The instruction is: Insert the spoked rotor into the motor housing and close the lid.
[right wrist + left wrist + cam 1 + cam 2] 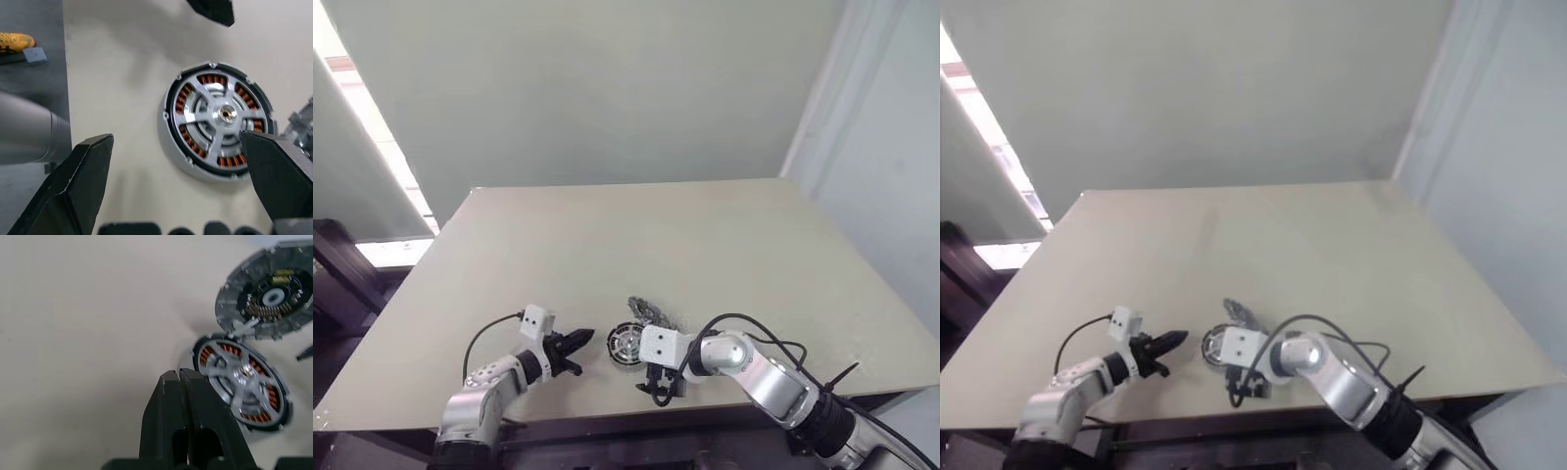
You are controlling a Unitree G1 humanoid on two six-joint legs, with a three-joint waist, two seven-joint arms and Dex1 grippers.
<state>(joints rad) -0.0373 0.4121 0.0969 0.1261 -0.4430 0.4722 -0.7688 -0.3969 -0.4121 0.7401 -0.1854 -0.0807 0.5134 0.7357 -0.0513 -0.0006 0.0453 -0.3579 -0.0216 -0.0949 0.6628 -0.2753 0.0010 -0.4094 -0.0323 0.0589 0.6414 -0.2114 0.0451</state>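
Observation:
The spoked rotor lies inside the motor housing, its silver spokes over the copper windings. The housing rests flat on the table near the front edge. The lid, a dark grey finned disc, lies on the table right behind the housing, inner side up. My left gripper is shut and empty, pointing at the housing from its left, a short gap away. My right gripper stands wide open just in front of the housing, holding nothing, with one finger toward the table edge.
The beige table stretches far behind the parts. Its front edge runs close under both grippers. Beyond that edge, an orange shoe sits on the floor. A black cable loops over my right forearm.

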